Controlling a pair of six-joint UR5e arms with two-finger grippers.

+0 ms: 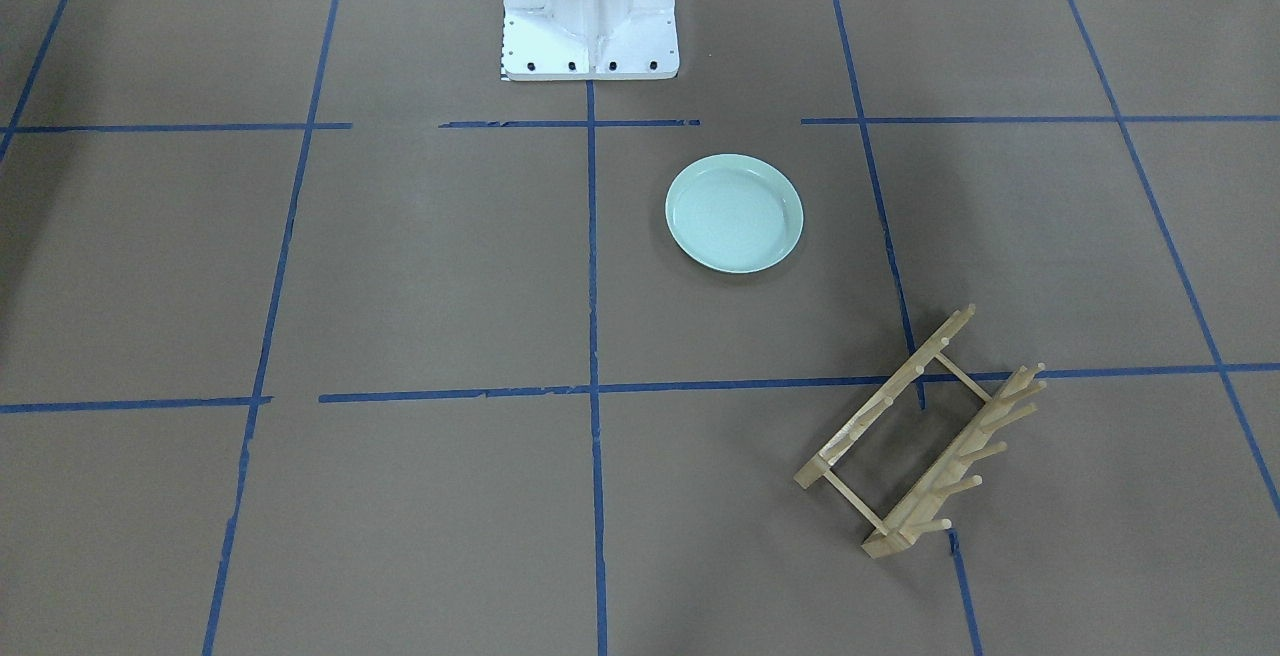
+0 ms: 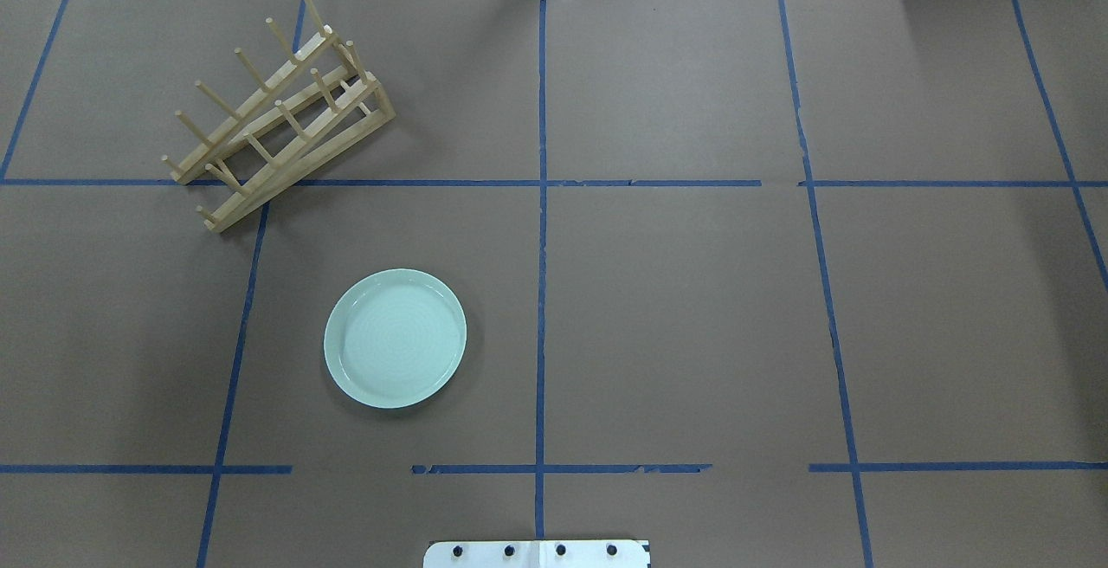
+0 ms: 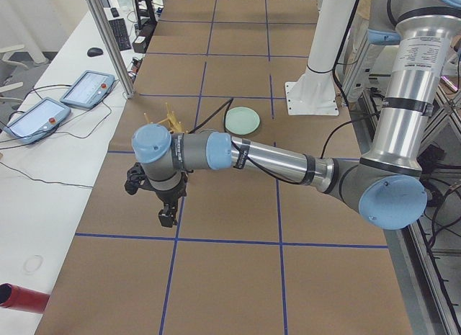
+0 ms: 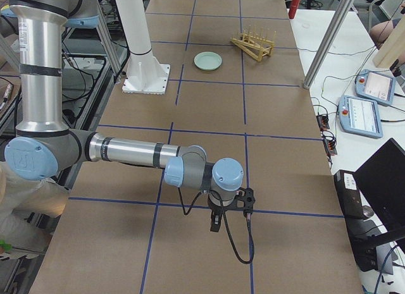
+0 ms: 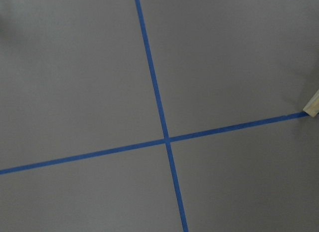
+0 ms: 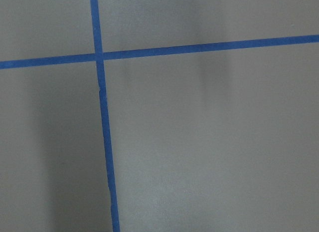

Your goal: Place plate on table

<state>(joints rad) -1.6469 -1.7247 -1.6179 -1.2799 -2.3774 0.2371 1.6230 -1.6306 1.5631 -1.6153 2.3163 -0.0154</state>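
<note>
The pale mint-green plate (image 1: 734,213) lies flat and upright on the brown table (image 2: 675,317), on the robot's left half, near the base; it also shows in the overhead view (image 2: 395,338). Nothing holds it. My left gripper (image 3: 167,218) shows only in the exterior left view, far from the plate over the table's left end; I cannot tell whether it is open or shut. My right gripper (image 4: 215,224) shows only in the exterior right view, over the table's right end; I cannot tell its state either. Both wrist views show bare table and blue tape.
A light wooden peg rack (image 2: 277,113) lies tilted beyond the plate, empty. The white robot base (image 1: 590,11) stands at the table's middle near edge. Two teach pendants (image 3: 86,90) lie on the side bench. A wood corner (image 5: 313,105) shows at the left wrist view's edge.
</note>
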